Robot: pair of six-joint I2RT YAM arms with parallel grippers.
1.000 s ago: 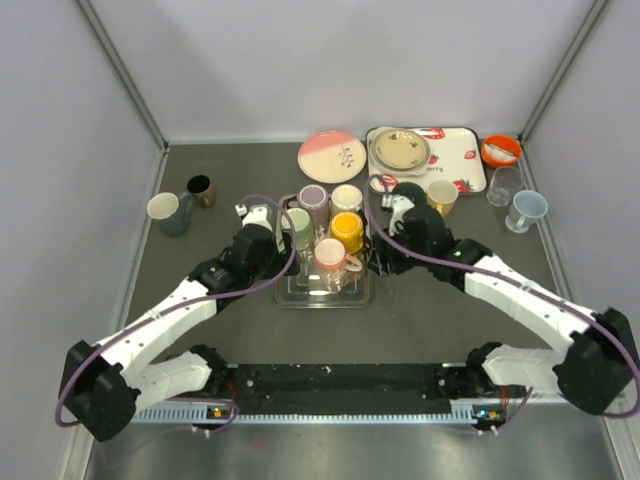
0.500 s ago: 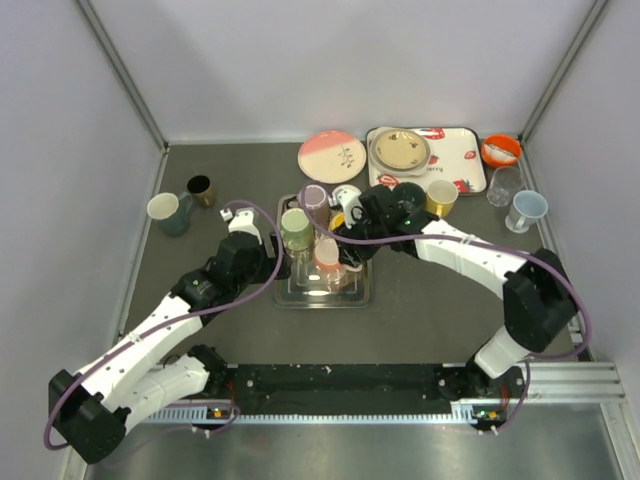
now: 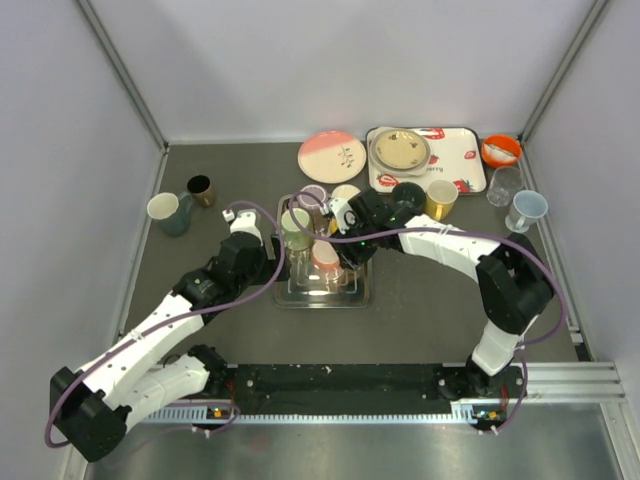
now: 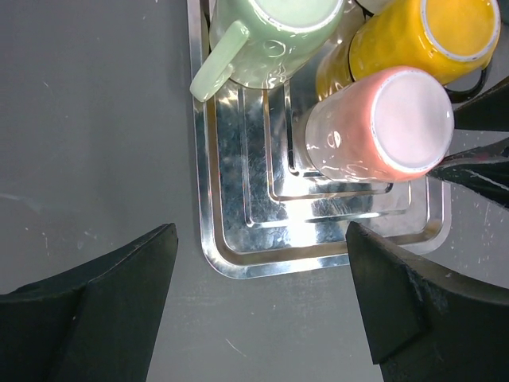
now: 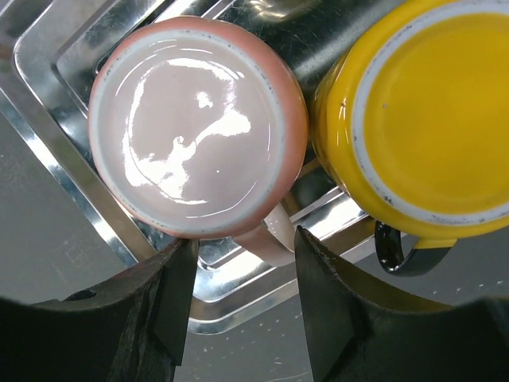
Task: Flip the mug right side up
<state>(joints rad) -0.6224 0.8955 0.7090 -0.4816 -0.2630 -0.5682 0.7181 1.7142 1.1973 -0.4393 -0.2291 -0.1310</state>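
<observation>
A pink mug (image 3: 327, 257) stands upside down on a metal tray (image 3: 318, 298), base up, also in the left wrist view (image 4: 382, 119) and right wrist view (image 5: 195, 127). Its handle (image 5: 274, 239) points toward the tray's right edge. My right gripper (image 3: 346, 250) is open, its fingers either side of the handle (image 5: 245, 245), the right finger close against it. My left gripper (image 3: 268, 255) is open and empty above the tray's near-left corner (image 4: 261, 239). A yellow mug (image 5: 429, 119) and a green mug (image 4: 270, 36) stand upside down beside it.
Two more mugs (image 3: 313, 195) sit at the tray's far end. Behind are a pink plate (image 3: 331, 156) and a printed tray (image 3: 455, 160) with a plate. Mugs (image 3: 170, 212) stand at far left; a gold cup (image 3: 441, 197), glass and blue cup (image 3: 525, 210) at right.
My right arm swung left over the metal tray and lowered its open fingers around the pink mug's handle. My left gripper drew back slightly to the left of the tray.
</observation>
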